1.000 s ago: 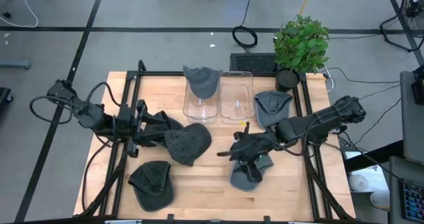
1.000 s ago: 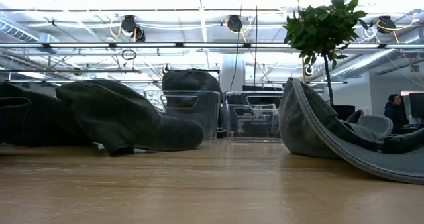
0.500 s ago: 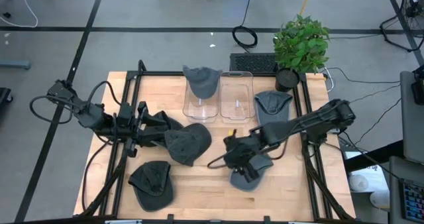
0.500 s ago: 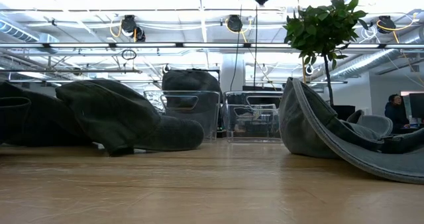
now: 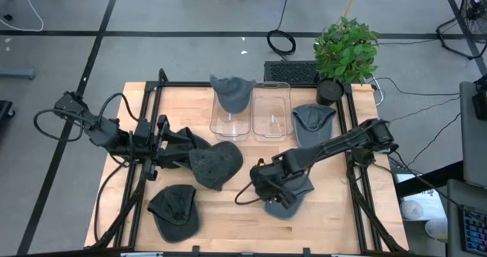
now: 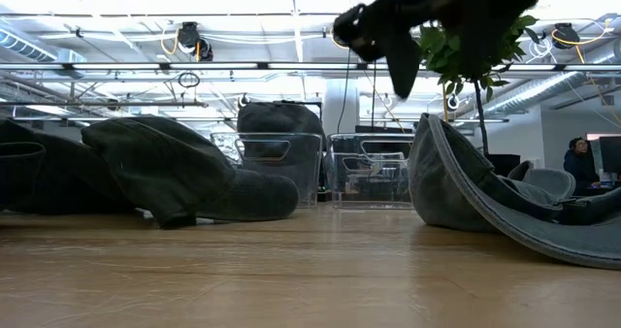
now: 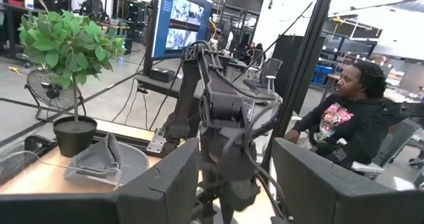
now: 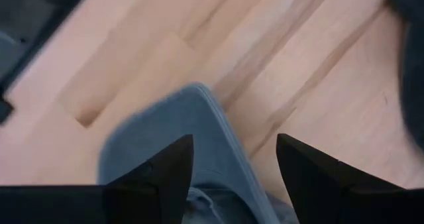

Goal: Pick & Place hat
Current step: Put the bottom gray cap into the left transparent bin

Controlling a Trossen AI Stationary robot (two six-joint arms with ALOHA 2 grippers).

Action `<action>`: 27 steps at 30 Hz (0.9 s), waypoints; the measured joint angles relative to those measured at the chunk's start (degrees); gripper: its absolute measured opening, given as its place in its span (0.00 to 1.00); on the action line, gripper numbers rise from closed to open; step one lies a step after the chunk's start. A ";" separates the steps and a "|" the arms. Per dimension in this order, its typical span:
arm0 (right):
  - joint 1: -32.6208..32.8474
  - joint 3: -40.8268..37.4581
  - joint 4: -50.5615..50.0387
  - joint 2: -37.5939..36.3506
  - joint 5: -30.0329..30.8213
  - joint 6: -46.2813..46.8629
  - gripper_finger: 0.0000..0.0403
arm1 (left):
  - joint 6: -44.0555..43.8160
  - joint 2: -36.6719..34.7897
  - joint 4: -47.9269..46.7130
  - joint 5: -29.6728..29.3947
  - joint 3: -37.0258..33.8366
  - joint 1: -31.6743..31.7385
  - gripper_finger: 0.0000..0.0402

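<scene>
A blue-grey hat (image 5: 289,201) lies on the wooden table near its right-centre, crown down with the brim curving up; it also shows in the low view as the blue-grey hat (image 6: 485,202). My right gripper (image 5: 266,187) hovers open above its left end. In the right wrist view my right gripper (image 8: 232,154) has its fingers on either side of the brim (image 8: 199,131), above it. My left gripper (image 5: 176,147) waits open beside a dark hat (image 5: 216,164), looking level across the table in the left wrist view (image 7: 232,177).
Two clear bins (image 5: 272,112) stand at the far middle; the left bin holds a grey hat (image 5: 232,92). Another grey hat (image 5: 313,121) lies right of them, and a dark hat (image 5: 174,211) near the front left. A potted plant (image 5: 346,50) stands at the far right corner. A person (image 7: 351,124) sits beyond the table.
My right gripper has come down over the blue-grey hat, enough that its fingers now hang into the top of the low view. The hats have stayed where they were.
</scene>
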 joint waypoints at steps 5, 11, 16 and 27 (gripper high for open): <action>-0.92 0.02 -0.30 2.44 0.31 -2.22 0.51 | 1.96 0.00 0.01 -0.01 0.00 0.00 0.50; -1.18 -0.04 -2.48 4.49 0.28 -4.11 0.51 | 3.93 0.00 0.02 -0.02 0.00 0.00 0.50; -1.36 -0.02 -2.52 4.46 -1.23 -3.78 0.50 | 3.81 0.00 0.03 -0.04 0.00 0.00 0.50; -1.40 -0.02 -2.33 4.39 -0.93 -5.42 0.22 | 3.37 0.00 1.28 -0.02 0.00 0.00 0.50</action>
